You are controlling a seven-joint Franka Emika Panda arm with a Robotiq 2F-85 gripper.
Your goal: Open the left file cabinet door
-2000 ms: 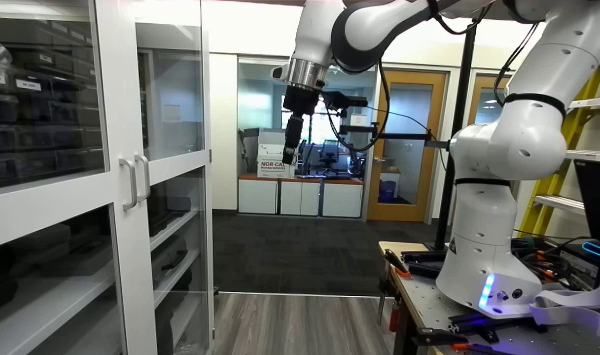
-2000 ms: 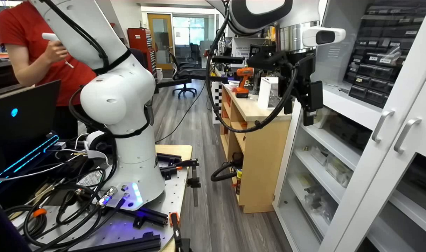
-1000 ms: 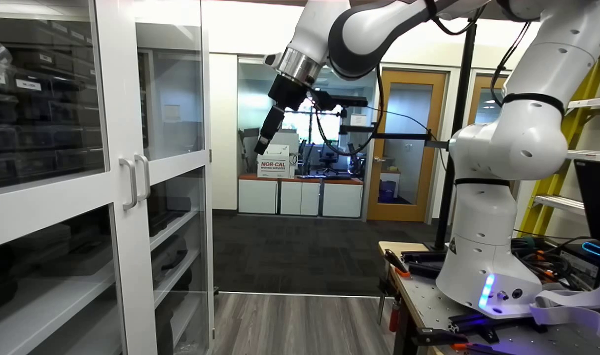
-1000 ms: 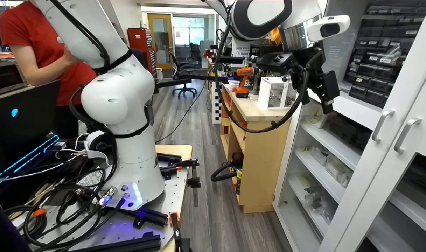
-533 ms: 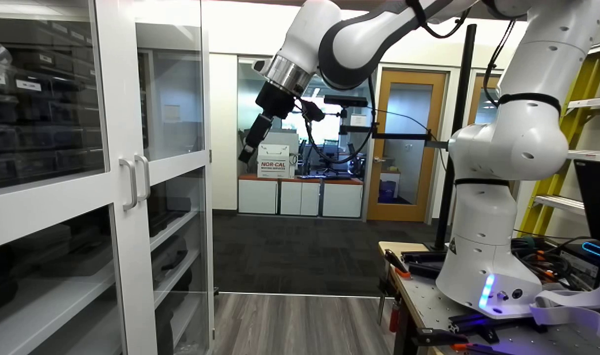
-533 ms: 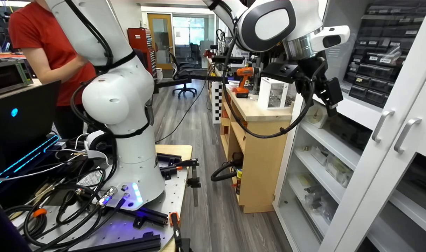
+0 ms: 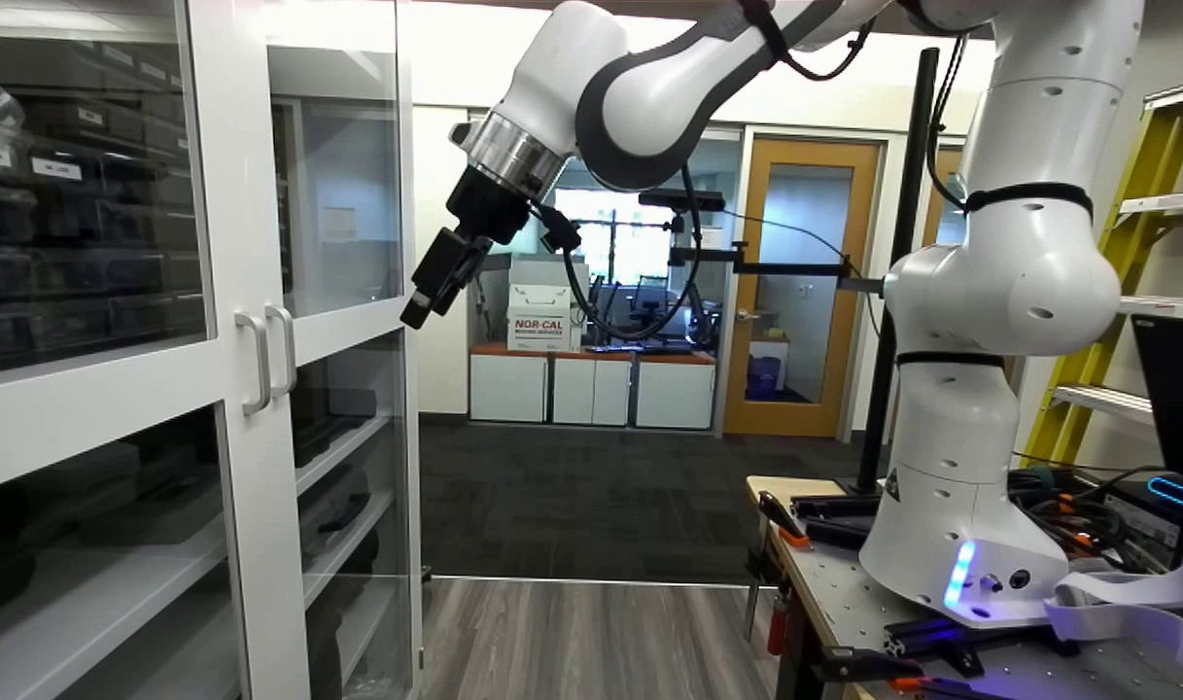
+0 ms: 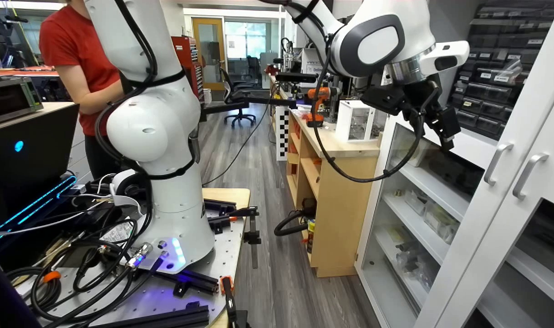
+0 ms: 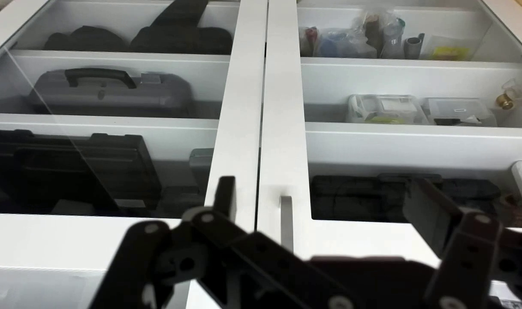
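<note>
Wrist view: we see the pincer (image 9: 325, 201) spread wide, a handle (image 9: 287, 223) showing between.
Beyond, the left door (image 7: 95, 401) sits closed along its edge; both exterior views show clear air from pincer to handle.

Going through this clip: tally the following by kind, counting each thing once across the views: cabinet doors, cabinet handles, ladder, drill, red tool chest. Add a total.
Cabinet doors: 2
Cabinet handles: 2
Yellow ladder: 1
Orange drill: 1
Red tool chest: 1
Total: 7
</note>
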